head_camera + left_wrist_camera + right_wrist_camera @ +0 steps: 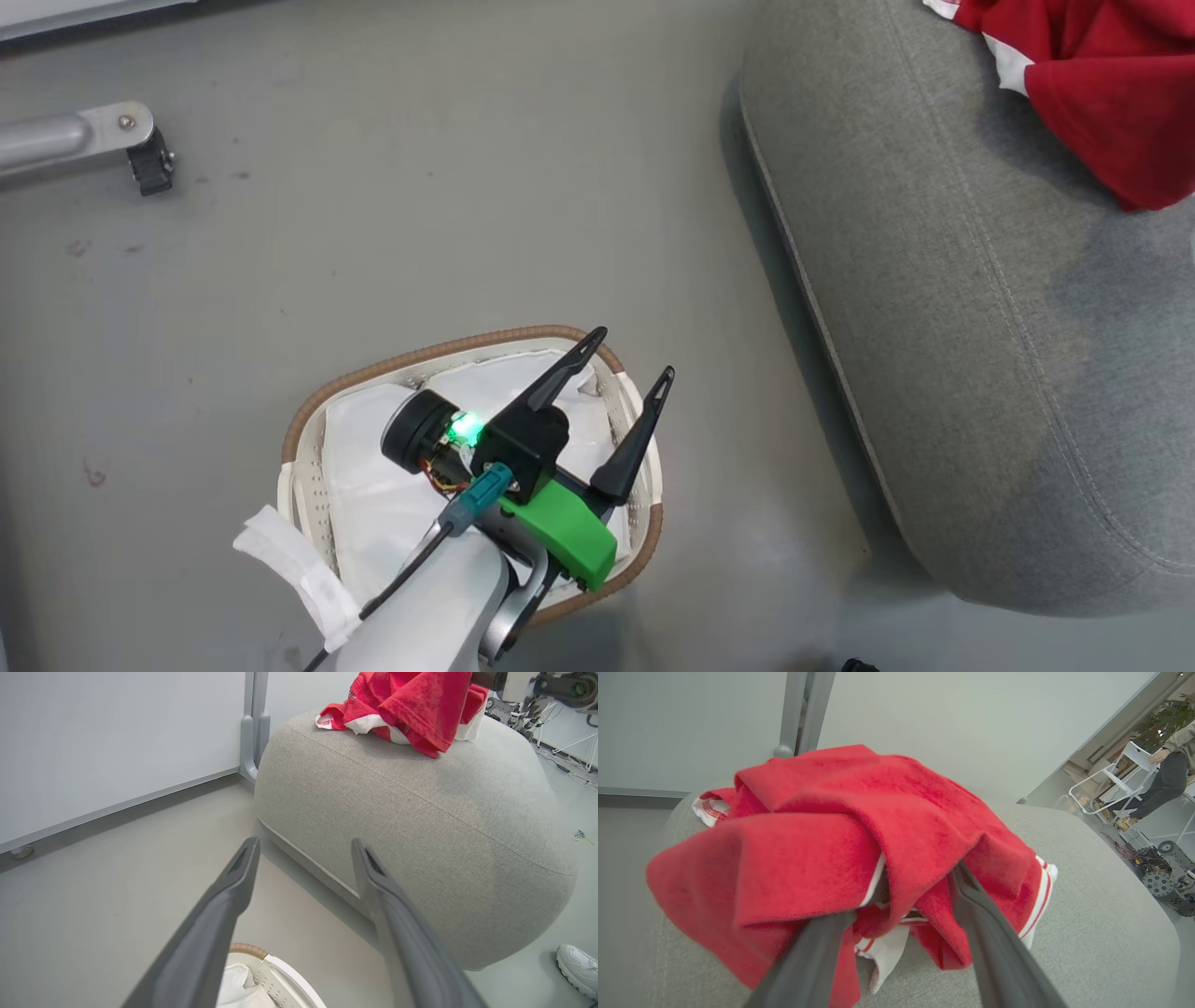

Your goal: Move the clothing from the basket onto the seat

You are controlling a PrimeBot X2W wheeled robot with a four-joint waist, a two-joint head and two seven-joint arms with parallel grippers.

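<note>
**A:** Where is the clothing?

**B:** The clothing lies in a crumpled red heap with white trim showing. It sits on top of the seat, toward its far right end in the head view.

**A:** And the right hand?

**B:** The right hand is at the heap with its two fingers spread apart. The tips are tucked into the folds and cloth is draped over them. Nothing looks pinched between them, and the heap's weight rests on the seat.

**A:** Which step is that, then?

**B:** I judge it the letting-go at the end of a carry.

**A:** And the left hand?

**B:** The left hand hovers over the basket, which stands on the floor to the left of the seat. Its fingers are wide apart and hold nothing.

**A:** Is anything left in the basket?

**B:** I see the white liner there and no red. The arm hides the near right part, so I cannot be sure.

**A:** What does the next move call for?

**B:** The right hand should draw straight back out of the folds with its fingers kept apart. That way no cloth snags and drags toward the seat's rounded edge. After that, the hidden part of the basket needs a look. If no red turns up, the task seems close to done.
</note>
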